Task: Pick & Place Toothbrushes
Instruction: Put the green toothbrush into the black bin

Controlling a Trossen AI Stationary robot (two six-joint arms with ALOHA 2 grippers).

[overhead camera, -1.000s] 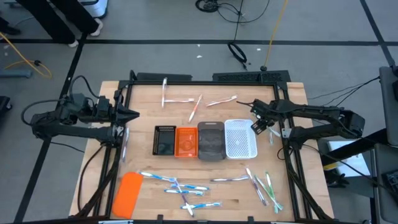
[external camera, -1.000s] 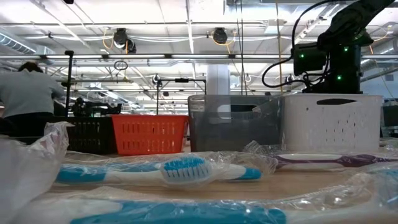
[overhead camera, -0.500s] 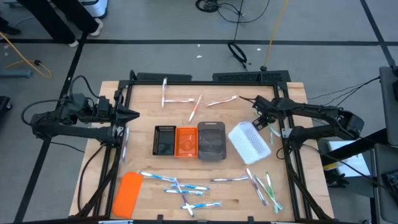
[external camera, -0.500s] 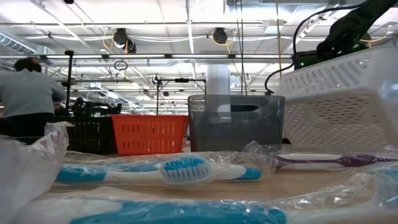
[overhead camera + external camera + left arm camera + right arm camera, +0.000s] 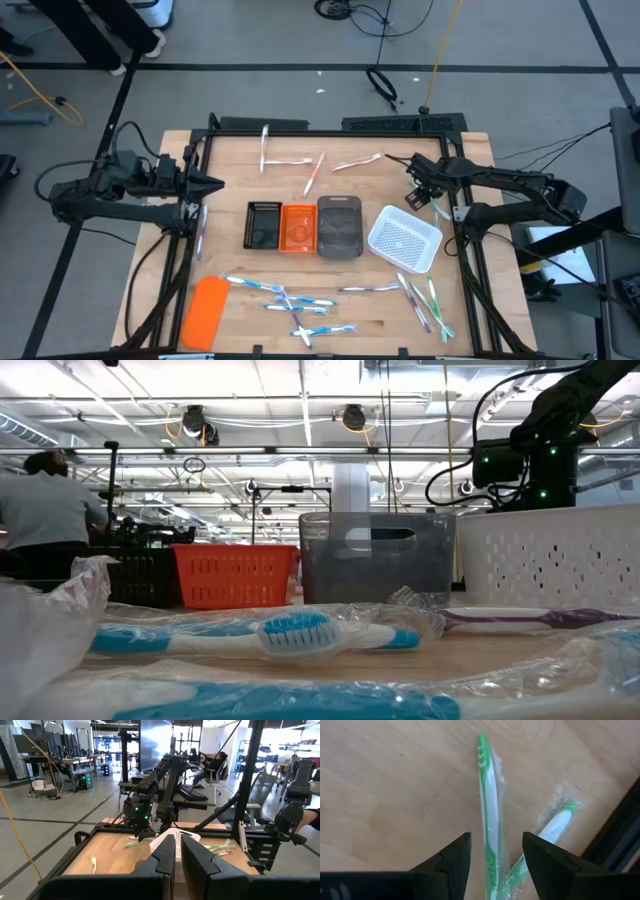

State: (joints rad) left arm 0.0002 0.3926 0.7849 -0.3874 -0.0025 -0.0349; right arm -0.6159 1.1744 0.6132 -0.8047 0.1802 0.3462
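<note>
High view: we see toothbrushes (image 5: 285, 296) scattered along the desk (image 5: 230, 160) front and back; white tray (image 5: 404, 239) sits skewed. Left tool (image 5: 212, 184) waits at the left edge, clenched. Right wrist view: right tool (image 5: 493, 851) released, empty, w/ a green toothbrush (image 5: 489, 810) between its fingers.

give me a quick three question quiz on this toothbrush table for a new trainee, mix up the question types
1. True or false: the white tray sits square in line with the black tray, orange tray and grey tray.
2. Multiple choice: the right gripper is A) shut on a toothbrush, B) open above a wrapped green-white toothbrush, C) inside the white tray.
3. Fill in: the flat orange slab lies near the table's front ____ corner, on the side of the ____ arm.

Key
1. False; it is skewed and set apart from the row.
2. B.
3. Left; left. The left gripper waits at the table's left edge.
</note>
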